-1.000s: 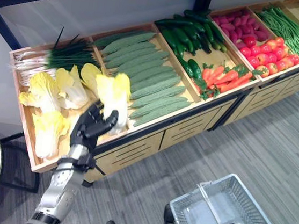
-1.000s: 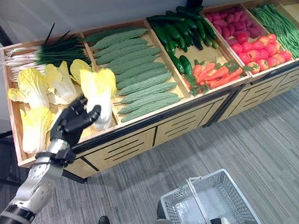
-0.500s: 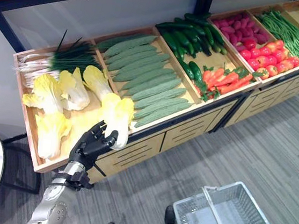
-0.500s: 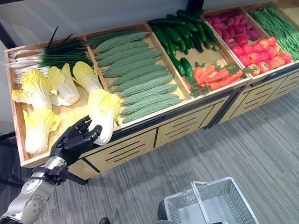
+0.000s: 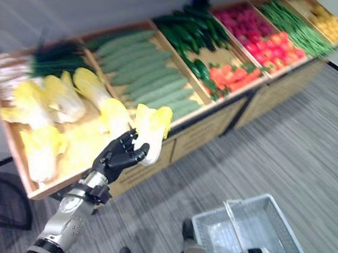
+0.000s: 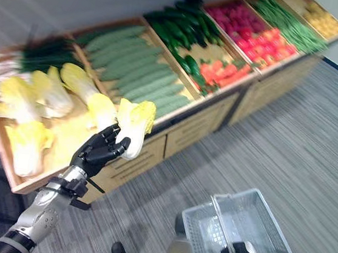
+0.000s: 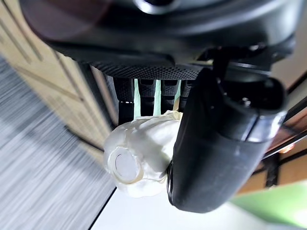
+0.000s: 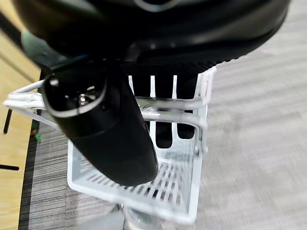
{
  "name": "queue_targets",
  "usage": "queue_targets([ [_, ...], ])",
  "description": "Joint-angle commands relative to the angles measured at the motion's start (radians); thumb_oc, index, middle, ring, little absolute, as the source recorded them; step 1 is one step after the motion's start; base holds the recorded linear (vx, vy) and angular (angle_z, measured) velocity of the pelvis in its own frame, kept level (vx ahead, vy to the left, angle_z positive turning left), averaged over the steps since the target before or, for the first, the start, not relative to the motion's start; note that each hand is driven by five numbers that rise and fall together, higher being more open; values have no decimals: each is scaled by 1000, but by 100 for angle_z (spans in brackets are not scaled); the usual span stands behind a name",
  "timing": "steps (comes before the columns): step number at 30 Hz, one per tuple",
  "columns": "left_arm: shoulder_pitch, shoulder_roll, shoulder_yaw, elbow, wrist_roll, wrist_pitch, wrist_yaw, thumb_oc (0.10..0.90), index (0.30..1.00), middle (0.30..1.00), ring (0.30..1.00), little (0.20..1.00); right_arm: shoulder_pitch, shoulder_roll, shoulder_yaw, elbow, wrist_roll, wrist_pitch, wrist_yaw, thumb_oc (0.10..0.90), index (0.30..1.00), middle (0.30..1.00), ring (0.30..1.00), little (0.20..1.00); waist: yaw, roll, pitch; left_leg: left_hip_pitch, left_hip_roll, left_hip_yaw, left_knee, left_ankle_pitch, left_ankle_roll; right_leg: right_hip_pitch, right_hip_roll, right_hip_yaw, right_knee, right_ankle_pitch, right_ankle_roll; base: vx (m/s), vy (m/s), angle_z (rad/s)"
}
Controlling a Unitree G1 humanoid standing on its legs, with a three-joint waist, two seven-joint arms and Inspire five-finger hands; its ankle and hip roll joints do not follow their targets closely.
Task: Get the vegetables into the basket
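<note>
a wooden stand [image 5: 215,122] of vegetables fills the far side. the left hand [image 5: 120,156] grips a cabbage [image 5: 151,128] by its firm stem end, probably light with soft leaves, held above the floor near the stand; the right hand [image 8: 139,96] curls round the basket [image 5: 267,232] handle.

A long wooden display stand [image 5: 217,129] with slatted front panels stands on grey striped carpet [image 5: 313,149] against a pale wall [image 6: 97,2].

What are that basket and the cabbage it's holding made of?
Basket: looks like white wire or moulded plastic, an open grid with thin handle; can't tell which. Cabbage in the left robot hand: smooth, waxy-looking stump, possibly a plastic replica, though unsure.
</note>
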Motion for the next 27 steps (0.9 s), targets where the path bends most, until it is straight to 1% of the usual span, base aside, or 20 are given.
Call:
queue_targets([
  [1, -82, 23, 58, -96, 21, -87, -19, 400, 300, 300, 300, 300, 3, -43, 49, 5, 20, -9, -12, 400, 300, 300, 300, 300, 12, 20, 1, 26, 29, -74, 12, -40, -61, 59, -70, 4, 62, 2, 67, -71, 152, -50],
  [2, -74, 32, 62, -108, 22, -82, -21, 400, 300, 300, 300, 300, 6, -44, 48, 17, 18, -9, -15, 400, 300, 300, 300, 300, 24, 29, -6, 27, 29, -52, 14, -57, -53, 86, -73, -45, 161, -73, 60, -47, 122, -44],
  [3, -66, 34, 67, -113, 21, -80, -22, 400, 300, 300, 300, 300, 4, -45, 48, 19, 16, -11, -16, 400, 300, 300, 300, 300, 29, 28, -10, 26, 30, -37, 15, -57, -52, 97, -72, -59, 172, -88, 55, -79, 141, -47],
  [5, -42, 39, 80, -126, 28, -75, -27, 400, 300, 300, 300, 300, -3, -46, 49, 20, 12, -13, -19, 400, 300, 300, 300, 300, 47, 26, -21, 20, 31, -1, 18, -55, -44, 122, -78, -108, 224, -111, 50, -68, 21, -104],
  [7, -23, 43, 92, -129, 36, -70, -29, 400, 300, 300, 300, 300, -9, -49, 53, 20, 10, -17, -21, 400, 300, 300, 300, 300, 60, 11, -31, 20, 29, 29, 21, -51, -49, 167, -68, -133, 167, -108, 52, -14, -53, -144],
  [8, -18, 46, 95, -128, 35, -69, -32, 400, 300, 300, 300, 300, -17, -52, 56, 23, 11, -16, -20, 400, 300, 300, 300, 300, 68, 5, -36, 24, 29, 46, 24, -47, -53, 176, -65, -163, 126, -111, 51, 17, -100, -86],
  [9, -12, 47, 103, -128, 35, -68, -34, 400, 300, 300, 300, 300, -16, -52, 57, 17, 12, -17, -21, 400, 300, 300, 300, 300, 69, 6, -38, 25, 36, 57, 33, -47, -57, 181, -55, -170, 109, -127, 45, 28, -110, -40],
  [10, -7, 47, 104, -129, 40, -68, -33, 400, 300, 300, 300, 300, -14, -52, 61, 7, 11, -20, -19, 400, 300, 300, 300, 300, 69, 4, -41, 29, 42, 73, 39, -47, -61, 187, -52, -189, 90, -127, 41, 31, -192, -58],
  [12, -25, 40, 79, -129, 35, -65, -41, 400, 300, 300, 300, 300, 6, -60, 52, 0, 19, -25, -23, 400, 300, 300, 300, 300, 49, 15, -41, 23, 69, 84, 67, -34, -85, 218, -11, -189, 19, -179, 18, 20, -258, -47],
  [13, -31, 36, 76, -129, 31, -64, -41, 400, 300, 300, 300, 300, 9, -63, 48, -2, 20, -24, -26, 400, 300, 300, 300, 300, 42, 17, -39, 24, 78, 91, 72, -28, -93, 226, -1, -191, 4, -188, 12, -1, -159, -4],
  [14, -31, 36, 75, -129, 30, -64, -41, 400, 300, 300, 300, 300, 9, -63, 48, -2, 20, -23, -26, 400, 300, 300, 300, 300, 43, 18, -38, 24, 80, 91, 73, -27, -94, 228, 1, -192, 3, -188, 11, -7, -111, -1],
  [16, -37, 31, 67, -129, 28, -63, -41, 400, 300, 300, 300, 300, 20, -68, 42, 2, 19, -22, -26, 400, 300, 300, 300, 300, 33, 25, -37, 26, 93, 102, 76, -13, -109, 241, 18, -186, -25, -194, 2, -3, -175, -15],
  [18, -47, 20, 50, -118, 30, -58, -39, 400, 300, 300, 300, 300, 46, -81, 26, -5, 22, -22, -35, 400, 300, 300, 300, 300, 7, 41, -27, 21, 131, 112, 94, 21, -143, 253, 56, -161, -60, -208, -16, -10, -319, -22],
  [21, -72, 2, 26, -108, 29, -59, -33, 400, 300, 300, 300, 300, 63, -94, 11, -1, 34, -20, -42, 400, 300, 300, 300, 300, -9, 57, -7, 2, 169, 107, 132, 51, -174, 262, 83, -147, -69, -222, -40, -11, -255, -29],
  [23, -88, -4, 9, -109, 29, -57, -37, 400, 300, 300, 300, 300, 68, -106, -3, 14, 48, -18, -47, 400, 300, 300, 300, 300, -14, 67, 10, -18, 201, 88, 180, 83, -202, 271, 104, -135, -78, -232, -58, 2, -225, -19],
  [24, -95, -4, 4, -111, 31, -60, -37, 400, 300, 300, 300, 300, 66, -111, -8, 24, 56, -16, -49, 400, 300, 300, 300, 300, -11, 70, 18, -30, 212, 61, 211, 98, -214, 275, 114, -124, -84, -236, -69, 8, -208, -11],
  [25, -98, 1, 1, -120, 35, -65, -39, 400, 300, 300, 300, 300, 58, -117, -9, 31, 60, -15, -48, 400, 300, 300, 300, 300, -3, 72, 28, -47, 208, -7, 251, 100, -219, 275, 123, -101, -88, -237, -78, 5, -141, -15],
  [26, -98, 1, 0, -121, 36, -65, -38, 400, 300, 300, 300, 300, 58, -117, -10, 31, 61, -15, -48, 400, 300, 300, 300, 300, -4, 72, 29, -50, 211, -9, 256, 98, -221, 275, 124, -102, -89, -238, -79, -63, -97, -33],
  [27, -101, -1, -3, -122, 37, -66, -39, 400, 300, 300, 300, 300, 56, -120, -8, 35, 60, -14, -48, 400, 300, 300, 300, 300, -1, 71, 33, -68, 209, -23, 263, 113, -204, 263, 125, -99, -90, -223, -87, -68, -23, -44],
])
